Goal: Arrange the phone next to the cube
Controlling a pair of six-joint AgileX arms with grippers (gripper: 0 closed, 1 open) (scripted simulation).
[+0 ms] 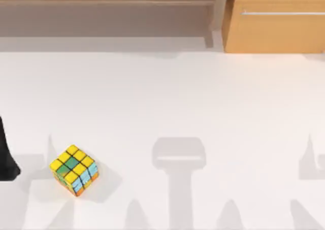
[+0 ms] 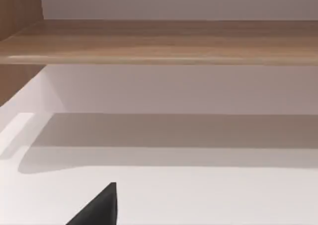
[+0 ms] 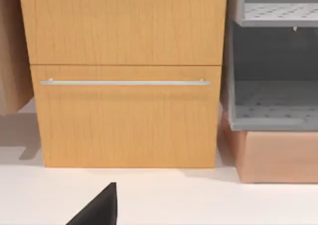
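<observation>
The cube (image 1: 74, 169) sits on the white table (image 1: 167, 103) near the front left, with yellow and green squares on top and light blue and orange sides. The phone is out of view. A dark part of my left arm (image 1: 6, 156) shows at the table's left edge, a short way left of the cube. A black tip of my left gripper (image 2: 97, 209) pokes into the left wrist view over bare table. A similar black tip of my right gripper (image 3: 97, 209) shows in the right wrist view, facing the cabinet.
A low wooden shelf (image 1: 106, 1) (image 2: 164, 41) runs along the back left. A wooden cabinet (image 1: 277, 22) (image 3: 124, 76) with a metal drawer handle (image 3: 124, 82) stands at the back right, with a grey perforated rack (image 3: 273, 61) on a wooden base beside it.
</observation>
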